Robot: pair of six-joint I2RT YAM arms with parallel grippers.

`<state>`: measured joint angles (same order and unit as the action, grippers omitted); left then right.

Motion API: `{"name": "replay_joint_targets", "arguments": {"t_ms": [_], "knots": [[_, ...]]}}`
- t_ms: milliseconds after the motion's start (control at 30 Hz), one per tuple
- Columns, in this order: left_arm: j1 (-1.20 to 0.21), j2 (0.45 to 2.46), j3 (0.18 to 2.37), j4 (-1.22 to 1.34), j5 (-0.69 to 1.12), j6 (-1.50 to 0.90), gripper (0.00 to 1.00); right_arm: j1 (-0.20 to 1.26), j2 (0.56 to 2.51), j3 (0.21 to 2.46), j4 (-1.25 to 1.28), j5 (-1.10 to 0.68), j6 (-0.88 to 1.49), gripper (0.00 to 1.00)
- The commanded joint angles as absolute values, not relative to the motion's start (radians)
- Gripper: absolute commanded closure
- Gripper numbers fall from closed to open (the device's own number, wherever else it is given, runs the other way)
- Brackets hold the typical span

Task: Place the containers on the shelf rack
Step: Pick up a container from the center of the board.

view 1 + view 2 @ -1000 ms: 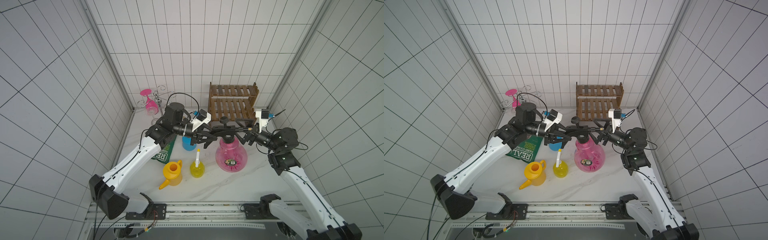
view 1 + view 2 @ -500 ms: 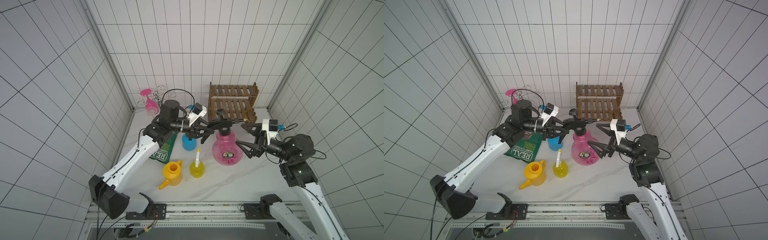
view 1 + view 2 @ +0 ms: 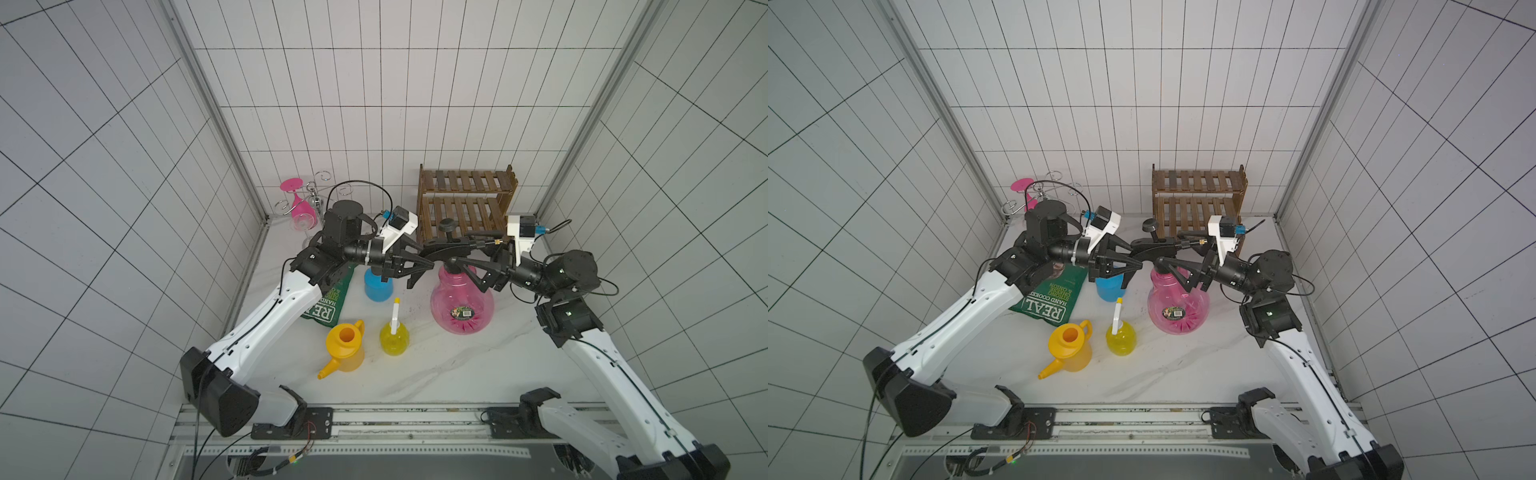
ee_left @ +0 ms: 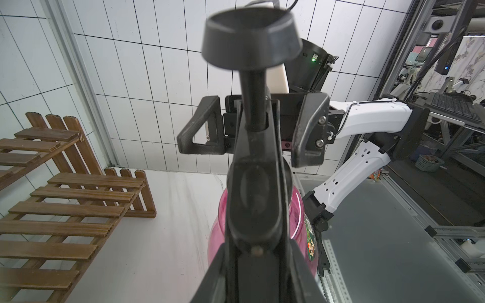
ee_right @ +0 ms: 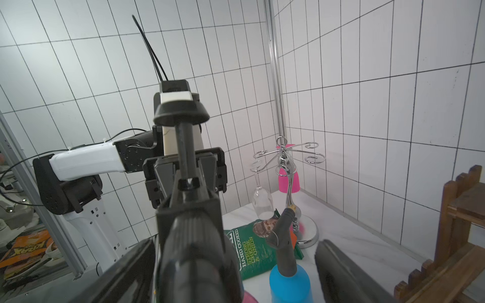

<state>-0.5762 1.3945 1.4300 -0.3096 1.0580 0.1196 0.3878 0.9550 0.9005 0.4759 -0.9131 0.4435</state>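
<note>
The pink sprayer [image 3: 462, 305] [image 3: 1177, 309] stands right of centre, and whether its base rests on the table I cannot tell. My left gripper [image 3: 422, 272] [image 3: 1133, 270] [image 4: 257, 246] is shut on its black pump handle [image 4: 256, 199] from the left. Coming from the right, my right gripper [image 3: 465, 272] [image 3: 1173, 272] [image 5: 231, 262] is open, its fingers wide on either side of the same handle [image 5: 194, 236]. The blue sprayer [image 3: 377, 286] [image 5: 288, 283], the yellow trigger bottle [image 3: 394, 338] and the watering can [image 3: 345, 347] stand on the table. Behind them the shelf rack [image 3: 467, 208] [image 3: 1198, 203] holds nothing.
A green snack bag [image 3: 328, 303] [image 5: 252, 249] lies under my left forearm. A chrome glass holder [image 3: 318, 195] [image 5: 287, 162] with a pink wine glass [image 3: 301, 203] fills the back left corner. Tiled walls close in on three sides.
My right arm drew back to the right, then came in again, and its open jaws now straddle the pump handle. The left gripper kept its hold while the sprayer shifted slightly.
</note>
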Motion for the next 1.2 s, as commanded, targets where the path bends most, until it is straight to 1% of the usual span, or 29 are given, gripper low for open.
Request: {"name": "replay_joint_targets", "arguments": {"t_ms": [0,133,200,300,400,467,500,600,667,900,1033,1100,1167], "knots": [[-0.581,1.391,1.433,-0.249,1.088,0.111,1.00,0.400,0.980,0.955,0.647,-0.964,0.550,0.10],[-0.581,1.402,1.438,-0.242,1.088,0.098,1.00,0.410,0.997,0.977,0.639,-1.000,0.548,0.18],[-0.583,1.407,1.437,-0.234,1.089,0.088,1.00,0.416,0.999,0.988,0.633,-1.007,0.543,0.23],[-0.583,1.413,1.437,-0.225,1.094,0.078,1.00,0.420,1.007,0.995,0.630,-1.020,0.547,0.36],[-0.583,1.416,1.440,-0.219,1.097,0.070,1.00,0.423,1.010,0.995,0.631,-1.033,0.552,0.51],[-0.583,1.419,1.442,-0.215,1.099,0.060,1.00,0.423,1.009,0.994,0.632,-1.039,0.554,0.56],[-0.583,1.419,1.443,-0.212,1.102,0.057,1.00,0.424,1.009,0.994,0.629,-1.039,0.555,0.56],[-0.581,1.422,1.445,-0.201,1.111,0.044,1.00,0.425,1.006,0.997,0.588,-1.037,0.548,0.38],[-0.581,1.423,1.448,-0.197,1.118,0.040,1.00,0.424,1.004,0.998,0.561,-1.054,0.524,0.37],[-0.578,1.427,1.448,-0.198,1.123,0.039,1.00,0.424,0.999,1.023,0.531,-1.093,0.502,0.58],[-0.575,1.428,1.447,-0.196,1.118,0.037,1.00,0.425,0.986,1.026,0.540,-1.083,0.498,0.78],[-0.574,1.428,1.448,-0.198,1.113,0.034,1.00,0.424,0.976,1.025,0.540,-1.076,0.494,0.85],[-0.575,1.429,1.447,-0.196,1.111,0.030,0.97,0.425,0.970,1.026,0.539,-1.069,0.488,0.90]]}}
